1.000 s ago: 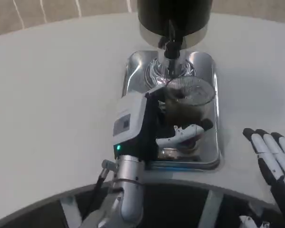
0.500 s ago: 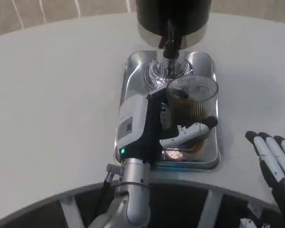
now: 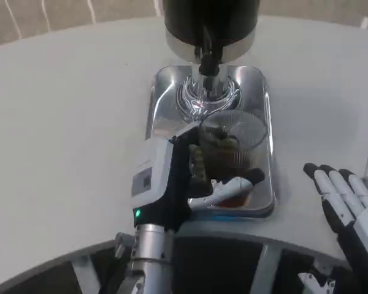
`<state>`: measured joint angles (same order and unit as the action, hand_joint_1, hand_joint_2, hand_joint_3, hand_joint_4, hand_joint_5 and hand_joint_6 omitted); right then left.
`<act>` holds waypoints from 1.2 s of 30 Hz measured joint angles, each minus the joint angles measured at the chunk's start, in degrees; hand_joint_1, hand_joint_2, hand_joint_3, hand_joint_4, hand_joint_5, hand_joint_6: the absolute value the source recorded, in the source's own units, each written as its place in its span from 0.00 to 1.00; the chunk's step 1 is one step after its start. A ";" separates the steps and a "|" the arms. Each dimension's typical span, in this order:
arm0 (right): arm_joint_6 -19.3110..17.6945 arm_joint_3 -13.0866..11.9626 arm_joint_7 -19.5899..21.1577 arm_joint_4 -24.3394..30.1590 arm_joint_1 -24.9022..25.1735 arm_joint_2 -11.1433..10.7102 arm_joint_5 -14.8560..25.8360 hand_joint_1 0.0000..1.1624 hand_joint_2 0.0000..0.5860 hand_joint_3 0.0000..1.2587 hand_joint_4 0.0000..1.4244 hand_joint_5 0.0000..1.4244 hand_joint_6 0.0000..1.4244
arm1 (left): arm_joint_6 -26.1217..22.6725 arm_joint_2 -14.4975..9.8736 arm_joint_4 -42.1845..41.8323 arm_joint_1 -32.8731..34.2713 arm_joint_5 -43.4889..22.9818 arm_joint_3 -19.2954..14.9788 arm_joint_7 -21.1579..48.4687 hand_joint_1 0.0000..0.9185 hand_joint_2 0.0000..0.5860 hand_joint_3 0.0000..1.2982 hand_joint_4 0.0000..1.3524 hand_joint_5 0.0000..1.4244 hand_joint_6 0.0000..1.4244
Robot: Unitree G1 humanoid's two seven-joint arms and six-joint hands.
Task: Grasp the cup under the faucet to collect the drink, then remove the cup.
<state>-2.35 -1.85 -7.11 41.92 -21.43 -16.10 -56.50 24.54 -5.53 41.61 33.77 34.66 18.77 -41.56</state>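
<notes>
A clear ribbed cup with dark drink in its lower part stands over the near half of the shiny metal drip tray. My left hand grips the cup from its left side, its white fingers wrapped around the near base. The black dispenser and its faucet stand at the tray's far end, beyond the cup. At the lower right my right hand hangs open above the table, fingers stretched out and holding nothing.
The white round table spreads wide to the left and right of the tray. Its near edge curves just below the tray, with dark floor and frame struts beneath.
The left hand has drawn the cup toward me along the tray, away from the faucet. The whole picture has shifted slightly left, so the camera moved. The right hand stays open.
</notes>
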 measured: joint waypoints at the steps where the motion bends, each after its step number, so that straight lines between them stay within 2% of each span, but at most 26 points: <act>1: 0.00 -0.02 0.00 -0.14 0.14 -0.08 0.09 0.62 0.68 0.00 0.00 0.00 0.00 | -0.01 -0.18 -0.73 -0.38 0.01 -0.06 -0.04 0.76 0.12 0.86 0.94 0.99 1.00; 4: -0.09 -0.03 0.01 -1.07 0.76 -0.46 0.51 0.61 0.68 0.00 0.00 0.00 0.00 | -0.60 -1.01 -3.80 -2.73 0.07 -0.32 0.12 0.76 0.12 0.86 0.94 0.99 1.00; 7: -0.24 -0.35 0.07 -1.07 0.92 -1.14 0.58 0.57 0.70 0.00 0.00 0.00 0.00 | -1.28 -1.78 -6.74 -4.95 0.43 -0.94 0.25 0.76 0.12 0.86 0.94 0.99 1.00; 16: -0.64 -2.54 0.33 -1.06 0.82 -2.34 1.65 0.56 0.71 0.00 0.00 0.00 0.00 | -2.86 -3.66 -14.37 -10.30 1.07 -3.56 1.37 0.76 0.12 0.86 0.94 0.99 1.00; 22: -0.68 -2.57 0.38 -1.03 0.21 -2.31 1.61 0.55 0.71 0.00 0.00 0.00 0.00 | -3.46 -4.57 -18.51 -12.39 1.17 -4.71 2.26 0.75 0.13 0.86 0.94 0.99 1.00; 26: -0.79 -2.38 0.51 -0.82 -0.23 -2.21 1.48 0.48 0.71 0.00 0.00 0.00 0.00 | -3.83 -4.84 -22.05 -15.30 1.73 -4.97 3.19 0.75 0.13 0.86 0.94 0.99 1.00; 29: -0.86 -2.38 0.51 -0.57 -0.31 -2.25 1.48 0.44 0.72 0.00 0.00 0.00 0.00 | -4.21 -5.44 -26.63 -18.29 1.95 -5.91 4.32 0.75 0.13 0.86 0.94 0.99 1.00; 36: -1.63 -2.51 0.51 -0.53 0.79 -3.19 1.62 0.44 0.73 0.00 0.00 0.00 0.00 | -4.50 -7.16 -36.30 -23.44 2.86 -7.69 6.32 0.75 0.13 0.86 0.94 0.99 1.00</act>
<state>-3.98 -4.36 -6.61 41.39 -20.64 -19.29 -54.88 20.04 -12.68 5.31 10.33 37.52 11.07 -35.24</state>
